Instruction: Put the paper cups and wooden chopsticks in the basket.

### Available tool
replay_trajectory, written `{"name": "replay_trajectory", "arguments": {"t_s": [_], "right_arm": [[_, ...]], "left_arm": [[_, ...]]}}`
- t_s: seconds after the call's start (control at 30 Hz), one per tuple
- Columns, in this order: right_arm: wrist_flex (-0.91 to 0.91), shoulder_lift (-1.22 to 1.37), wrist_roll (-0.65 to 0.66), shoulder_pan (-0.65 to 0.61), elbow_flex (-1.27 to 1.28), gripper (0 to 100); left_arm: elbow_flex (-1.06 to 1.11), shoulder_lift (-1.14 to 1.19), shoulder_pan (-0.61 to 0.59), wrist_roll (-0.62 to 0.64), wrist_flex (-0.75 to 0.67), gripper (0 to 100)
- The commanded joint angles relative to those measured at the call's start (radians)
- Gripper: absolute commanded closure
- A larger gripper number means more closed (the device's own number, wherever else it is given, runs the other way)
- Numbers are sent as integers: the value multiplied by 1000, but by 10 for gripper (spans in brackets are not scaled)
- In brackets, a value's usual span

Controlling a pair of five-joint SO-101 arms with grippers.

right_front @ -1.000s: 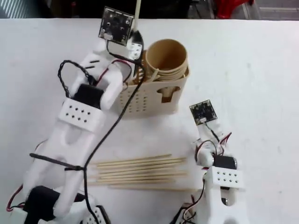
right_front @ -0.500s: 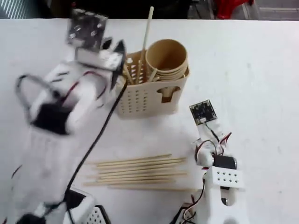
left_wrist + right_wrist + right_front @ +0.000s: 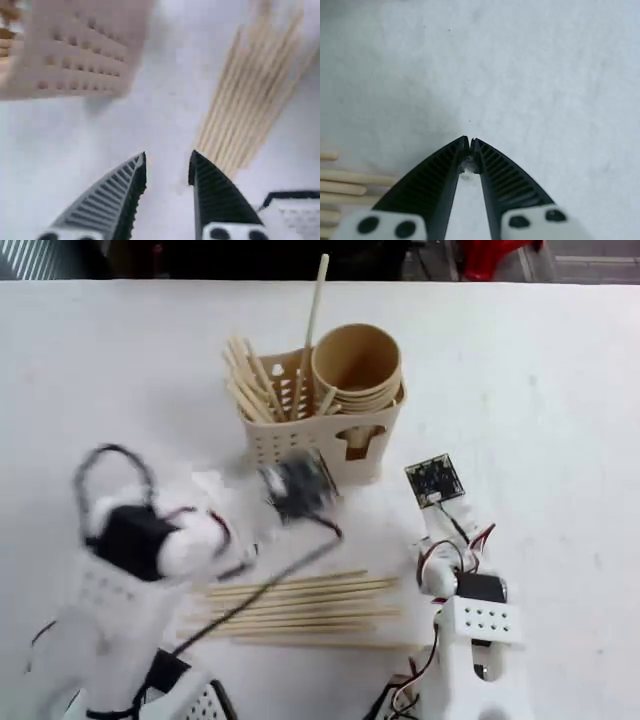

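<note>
Left hand has swung from basket toward loose chopsticks.

My left tool: ribbed matt plastic | basket: perforated smooth plastic | chopsticks: bare wood | cups: matt paper

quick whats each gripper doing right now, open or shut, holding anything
Left gripper: open, holding nothing, beside the loose pale wooden chopsticks.
Right gripper: shut, holding nothing.

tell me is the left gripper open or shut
Open: the left gripper has its jaws clearly apart in its wrist view, nothing held between them.
</note>
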Motion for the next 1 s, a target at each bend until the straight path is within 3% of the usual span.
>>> {"name": "replay_trajectory", "arguments": {"t_s": [0.0,0.2,0.53,0.67,0.97], "right_arm": [[-15,-10,9,-5,-3,981],[-15,-15,9,-4,-3,981],[-15,-16,9,-5,-3,981],[-16,-16,9,-7,-3,981],[-36,-8,9,-4,-3,981]], "left_arm": [[160,-5,67,-52,-28,839],[425,1,177,-68,-158,918],[617,-5,189,-304,-258,928],[654,-1,200,-307,-307,928],[733,1,344,-301,-400,928]]}}
